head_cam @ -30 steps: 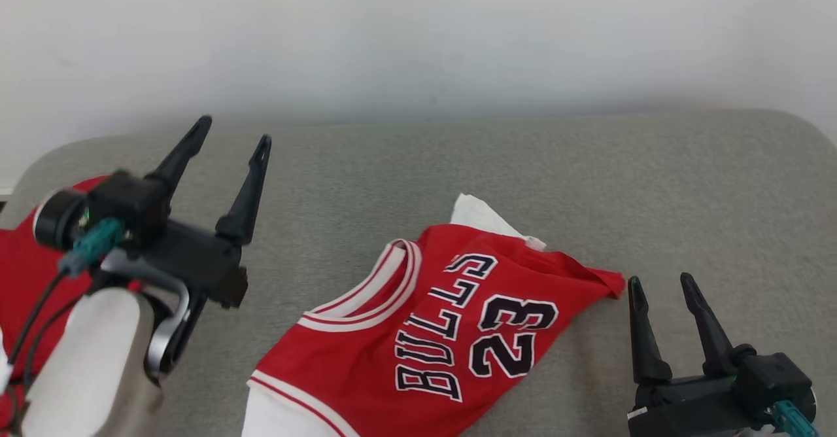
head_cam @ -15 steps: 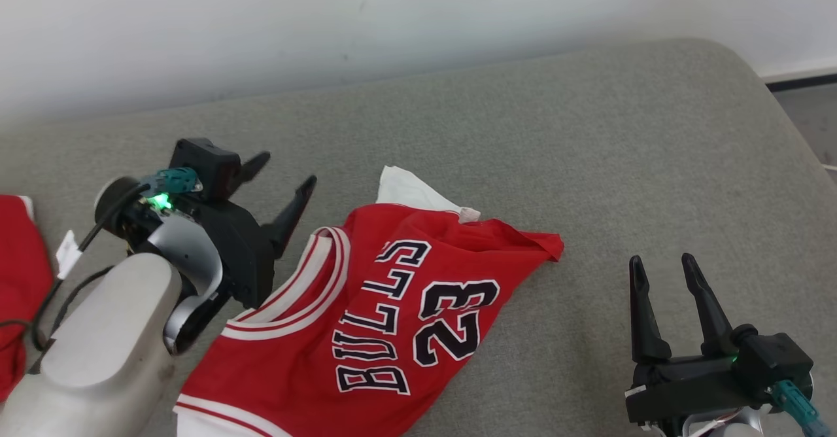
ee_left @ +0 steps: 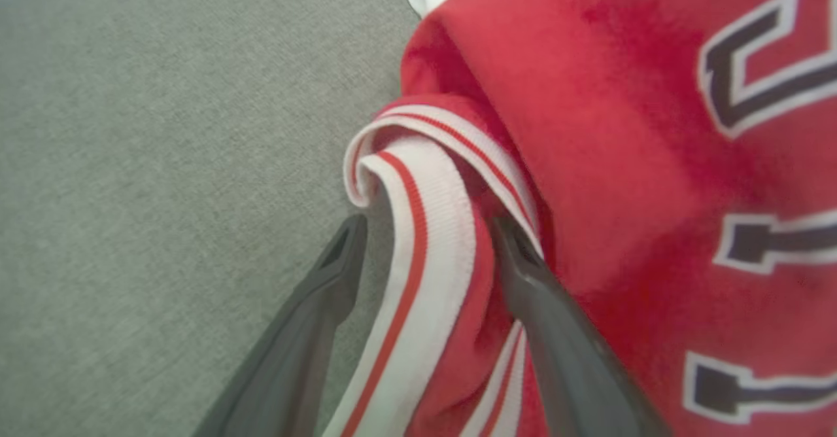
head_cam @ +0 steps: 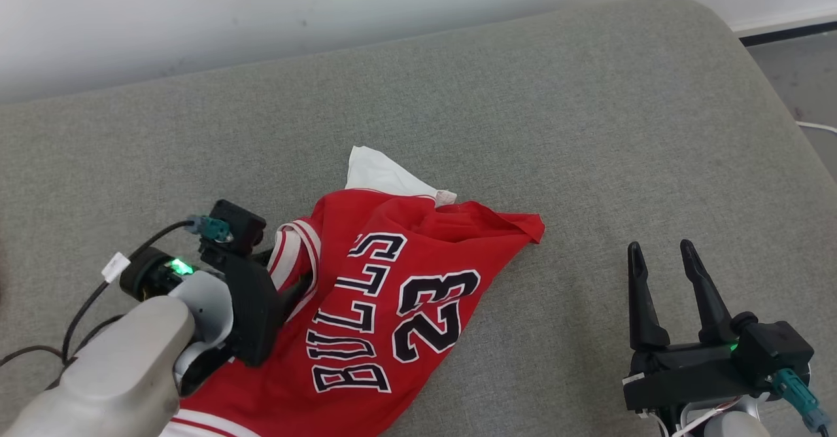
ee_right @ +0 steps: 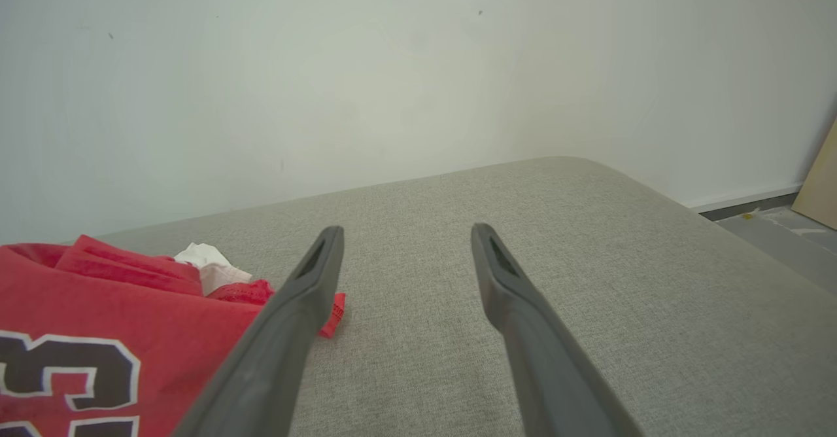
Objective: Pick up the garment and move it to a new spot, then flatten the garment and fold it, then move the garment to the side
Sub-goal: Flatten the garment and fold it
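My left hand straddles the jersey's striped trim; my right hand waits spread beside it.

The red jersey lies crumpled on the grey cushion, with "BULLS" and 23 facing up and a white piece of cloth poking out at its far edge, toward the wall. My left hand is down at the jersey's left edge, spread wide, with the rolled white-and-red trim running between its 2 fingers. The right finger is pressed against the red cloth and the left one sits over bare cushion, so nothing is pinched. My right hand is also spread, with nothing between its fingers. It sits to the right of the jersey, apart from the jersey's pointed red corner, its fingers pointing toward the wall.
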Controlling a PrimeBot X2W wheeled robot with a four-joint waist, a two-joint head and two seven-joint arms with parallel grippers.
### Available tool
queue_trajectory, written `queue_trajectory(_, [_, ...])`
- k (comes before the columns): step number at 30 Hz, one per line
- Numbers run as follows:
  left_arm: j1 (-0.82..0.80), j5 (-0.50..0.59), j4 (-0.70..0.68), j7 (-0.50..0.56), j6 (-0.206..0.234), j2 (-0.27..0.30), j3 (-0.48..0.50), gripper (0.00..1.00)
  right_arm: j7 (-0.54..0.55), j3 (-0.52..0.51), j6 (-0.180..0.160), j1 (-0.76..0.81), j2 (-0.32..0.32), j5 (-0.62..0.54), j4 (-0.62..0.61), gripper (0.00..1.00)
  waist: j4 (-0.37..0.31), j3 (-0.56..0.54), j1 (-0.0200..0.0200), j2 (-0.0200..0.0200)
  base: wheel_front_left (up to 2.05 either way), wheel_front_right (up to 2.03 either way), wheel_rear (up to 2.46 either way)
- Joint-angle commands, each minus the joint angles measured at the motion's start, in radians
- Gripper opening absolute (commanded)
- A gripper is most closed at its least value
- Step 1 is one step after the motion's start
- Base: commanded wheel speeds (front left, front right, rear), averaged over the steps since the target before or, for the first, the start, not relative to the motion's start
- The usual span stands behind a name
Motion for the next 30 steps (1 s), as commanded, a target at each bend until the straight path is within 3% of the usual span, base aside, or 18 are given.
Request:
queue_trajectory(1, [-0.022,-0.019,-0.002,-0.014,0.002,0.010,-0.026,0.22,-0.001,-0.003,-0.002,-0.009,0.002,0.010,-0.003,1.00,-0.001,0.006,-0.0001,-0.0001,0.00,0.00,0.00])
queue_trajectory(2, [-0.031,-0.026,0.003,-0.024,0.002,0.015,-0.038,0.00,-0.001,-0.003,-0.002,-0.009,0.002,0.011,-0.004,1.00,0.000,0.007,-0.0001,-0.0001,0.00,0.00,0.00])
queue_trajectory(7, [-0.093,-0.027,0.040,-0.140,0.002,0.026,-0.077,0.00,-0.001,-0.007,-0.002,-0.012,0.002,0.016,-0.001,1.00,0.012,0.007,-0.0001,-0.0001,0.00,0.00,0.00])
queue_trajectory(14, [-0.172,0.015,0.185,-0.343,0.014,0.051,-0.038,0.00,0.000,-0.016,-0.002,0.001,0.002,0.008,0.006,1.00,0.039,-0.009,-0.0001,-0.0001,0.00,0.00,0.00])
queue_trajectory(21, [-0.170,0.043,0.290,-0.406,0.045,0.059,-0.024,0.00,-0.001,-0.022,-0.002,0.007,0.002,-0.003,0.002,1.00,0.061,-0.016,-0.0001,-0.0001,0.00,0.00,0.00])
queue_trajectory(22, [-0.165,0.044,0.301,-0.412,0.049,0.055,-0.021,0.32,-0.001,-0.020,-0.002,0.006,0.002,-0.004,0.002,1.00,0.065,-0.018,-0.0001,-0.0001,0.00,0.00,0.00])
queue_trajectory(23, [-0.160,0.050,0.311,-0.418,0.050,0.050,-0.022,0.56,-0.001,-0.020,-0.002,0.005,0.002,-0.004,0.004,1.00,0.071,-0.020,-0.0001,-0.0001,0.00,0.00,0.00])
queue_trajectory(24, [-0.158,0.057,0.319,-0.421,0.048,0.045,-0.025,1.00,0.000,-0.019,-0.002,0.005,0.002,-0.007,0.005,1.00,0.076,-0.024,-0.0001,-0.0001,0.00,0.00,0.00])
queue_trajectory(30, [-0.145,0.070,0.308,-0.434,0.043,0.025,0.006,1.00,-0.001,-0.020,-0.002,0.018,0.002,-0.017,0.009,1.00,0.119,-0.068,-0.0001,-0.0001,0.00,0.00,0.00])
